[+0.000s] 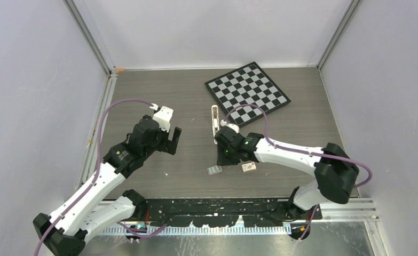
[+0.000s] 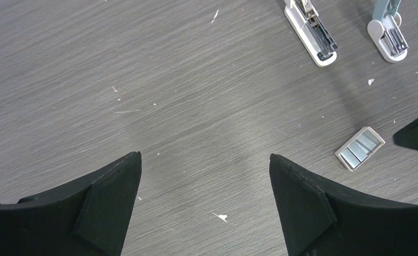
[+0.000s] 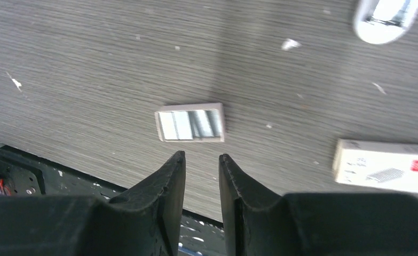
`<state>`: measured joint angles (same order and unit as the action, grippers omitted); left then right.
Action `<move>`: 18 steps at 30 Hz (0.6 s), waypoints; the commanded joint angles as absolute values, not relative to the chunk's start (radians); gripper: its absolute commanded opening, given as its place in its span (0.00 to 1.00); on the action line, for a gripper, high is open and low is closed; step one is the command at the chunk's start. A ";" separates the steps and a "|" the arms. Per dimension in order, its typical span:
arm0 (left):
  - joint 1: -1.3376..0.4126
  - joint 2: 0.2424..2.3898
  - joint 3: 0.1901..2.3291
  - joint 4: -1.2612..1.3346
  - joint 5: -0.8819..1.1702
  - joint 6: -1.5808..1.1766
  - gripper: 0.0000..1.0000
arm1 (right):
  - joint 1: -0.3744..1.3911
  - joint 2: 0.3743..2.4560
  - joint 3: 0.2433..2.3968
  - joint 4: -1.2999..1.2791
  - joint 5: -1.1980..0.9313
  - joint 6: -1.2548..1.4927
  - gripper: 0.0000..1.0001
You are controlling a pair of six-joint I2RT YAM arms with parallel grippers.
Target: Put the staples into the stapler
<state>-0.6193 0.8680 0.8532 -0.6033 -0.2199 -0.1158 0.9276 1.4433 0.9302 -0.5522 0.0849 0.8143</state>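
The staples (image 3: 190, 122) are a small flat silvery block on the table, just ahead of my right gripper (image 3: 202, 157). The right gripper's jaws stand a narrow gap apart with nothing between them. From above, the staples (image 1: 214, 170) lie near the front edge, just below the right gripper (image 1: 222, 160). The stapler (image 1: 215, 117) lies opened behind the right wrist. In the left wrist view its white base (image 2: 310, 32) and teal top (image 2: 388, 34) are spread apart. My left gripper (image 2: 205, 156) is wide open and empty over bare table, left of the staples (image 2: 360, 148).
A small white staple box (image 3: 383, 165) lies right of the staples, and it also shows in the top view (image 1: 249, 167). A black-and-white checkerboard (image 1: 247, 92) lies at the back right. The black mounting rail (image 1: 222, 205) runs along the table's front edge.
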 commanded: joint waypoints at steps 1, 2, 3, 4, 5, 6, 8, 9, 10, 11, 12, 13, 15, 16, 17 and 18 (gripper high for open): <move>-0.614 0.772 0.830 -0.562 -0.303 -0.080 0.89 | 0.972 1.528 1.014 -0.487 0.161 0.798 0.34; -0.614 0.743 0.822 -0.551 -0.327 -0.080 0.88 | 0.976 1.548 1.027 -0.489 0.156 0.794 0.33; -0.614 0.723 0.813 -0.542 -0.347 -0.079 0.87 | 0.981 1.566 1.040 -0.491 0.154 0.788 0.32; -0.615 0.701 0.802 -0.531 -0.357 -0.073 0.87 | 0.986 1.583 1.052 -0.494 0.153 0.780 0.31; -0.616 0.683 0.792 -0.521 -0.367 -0.068 0.87 | 0.990 1.595 1.062 -0.498 0.153 0.773 0.31; -0.615 0.666 0.784 -0.510 -0.375 -0.063 0.86 | 0.993 1.607 1.071 -0.502 0.153 0.769 0.30; -0.615 0.639 0.773 -0.494 -0.390 -0.056 0.85 | 0.999 1.625 1.084 -0.507 0.152 0.762 0.28; -0.616 0.629 0.769 -0.488 -0.398 -0.053 0.85 | 1.001 1.634 1.088 -0.510 0.151 0.759 0.27; -0.616 0.621 0.765 -0.483 -0.405 -0.051 0.85 | 1.003 1.639 1.091 -0.513 0.150 0.757 0.26; -0.615 0.615 0.763 -0.480 -0.411 -0.049 0.85 | 1.005 1.646 1.094 -0.516 0.150 0.753 0.26; -0.615 0.612 0.760 -0.477 -0.415 -0.047 0.85 | 1.006 1.650 1.096 -0.520 0.149 0.750 0.25; -0.615 0.611 0.759 -0.476 -0.417 -0.045 0.85 | 1.006 1.654 1.099 -0.525 0.151 0.747 0.25; -0.616 0.614 0.760 -0.479 -0.416 -0.042 0.84 | 1.009 1.658 1.105 -0.538 0.160 0.739 0.24; -0.616 0.615 0.762 -0.480 -0.418 -0.042 0.84 | 1.010 1.660 1.109 -0.545 0.167 0.736 0.24; -0.616 0.618 0.762 -0.482 -0.418 -0.041 0.84 | 1.011 1.661 1.113 -0.554 0.172 0.732 0.24; -0.615 0.619 0.763 -0.482 -0.417 -0.042 0.84 | 1.013 1.663 1.115 -0.558 0.176 0.728 0.24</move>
